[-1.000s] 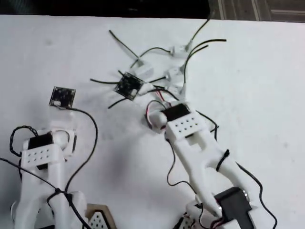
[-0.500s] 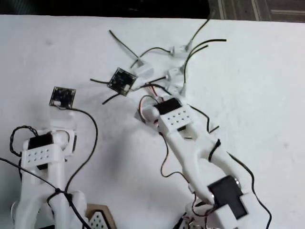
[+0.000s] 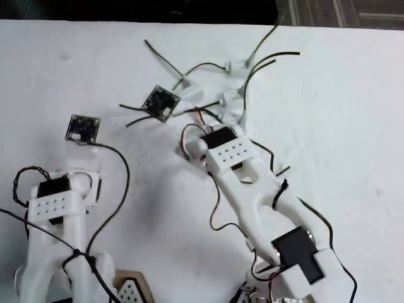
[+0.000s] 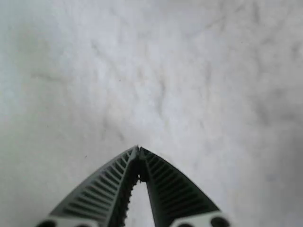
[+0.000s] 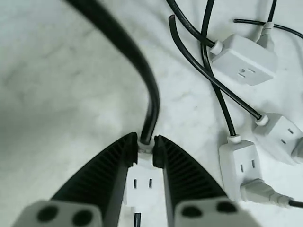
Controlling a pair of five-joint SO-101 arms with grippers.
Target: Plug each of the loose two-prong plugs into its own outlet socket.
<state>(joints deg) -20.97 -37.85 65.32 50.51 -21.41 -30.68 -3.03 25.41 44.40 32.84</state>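
Fingers of the right gripper (image 5: pixel 145 142) are pinched shut on a white outlet socket (image 5: pixel 142 185) just where its black cord (image 5: pixel 142 71) enters, a hold that probably steadies the block with its slots facing up, ready to be plugged into. Near it on the white table (image 5: pixel 57 94) lie other sockets (image 5: pixel 240 165), while the left gripper (image 4: pixel 138 152) hangs closed and empty over bare tabletop, seemingly parked out of the way.

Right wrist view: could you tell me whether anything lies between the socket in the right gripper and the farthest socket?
Yes: two black cords run across between the held socket and the farthest socket.
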